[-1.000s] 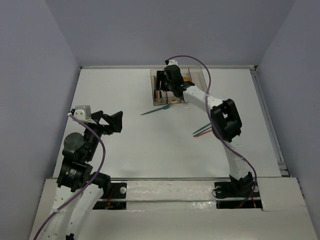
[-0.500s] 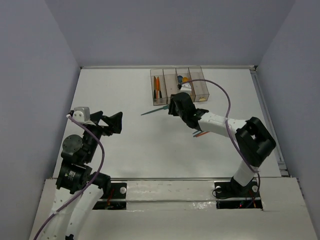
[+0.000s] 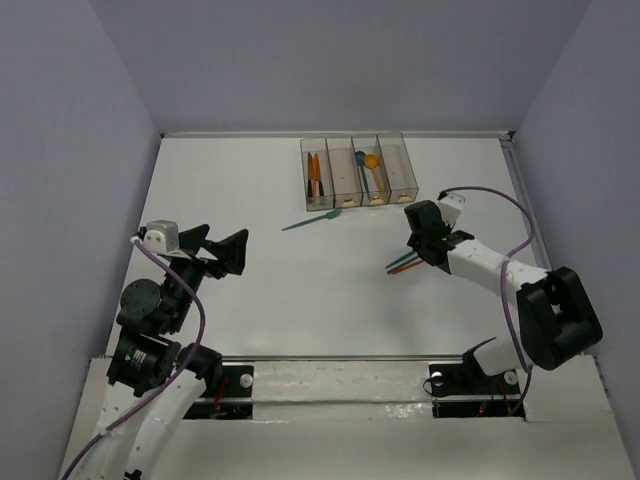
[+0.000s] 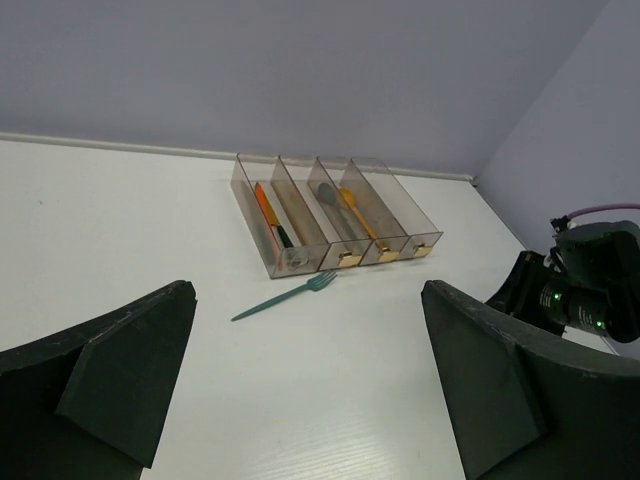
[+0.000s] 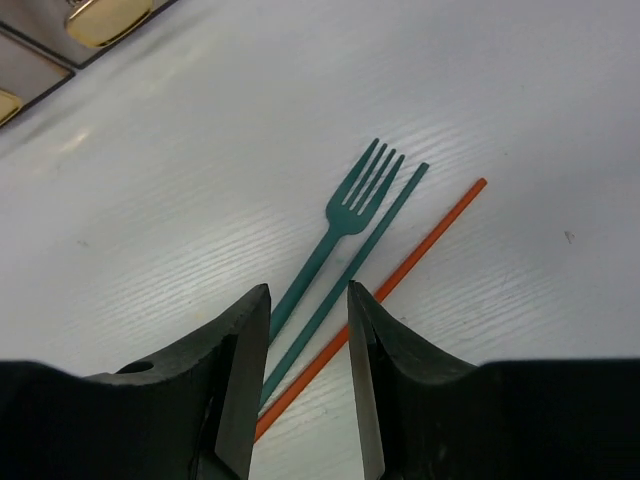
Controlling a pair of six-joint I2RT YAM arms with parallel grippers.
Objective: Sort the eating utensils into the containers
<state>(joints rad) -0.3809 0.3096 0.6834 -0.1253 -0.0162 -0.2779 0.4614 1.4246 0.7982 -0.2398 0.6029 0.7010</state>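
A white table (image 3: pixel 300 300) is shared by two arms. At its far edge a row of four clear bins, the containers (image 3: pixel 398 168), is set. An orange utensil (image 3: pixel 314 170) and a darker one are seen in the leftmost bin, and a blue spoon (image 3: pixel 360 160) and an orange spoon (image 3: pixel 371 161) in the third. The other two bins appear bare.

The left gripper (image 4: pixel 310 360) is held wide apart and empty, well away from the bins. The right gripper (image 5: pixel 307 300) is poised low over a small cluster on the right half of the table. Its jaws are parted only narrowly and nothing is grasped.

One lone teal fork (image 3: pixel 312 221) is left just in front of the bins. The cluster under the right gripper is made up of a teal fork (image 5: pixel 350 205), a second teal handle (image 5: pixel 370 235) and a thin orange handle (image 5: pixel 420 240), the three bunched side by side and narrowly separated.

The risk is judged to lie in that bunching. If the jaws are closed where they stand, two or three handles could be caught at once, and mixed kinds dropped into one bin. A flat, thin handle could also be pinched against the table and flicked aside rather than lifted.
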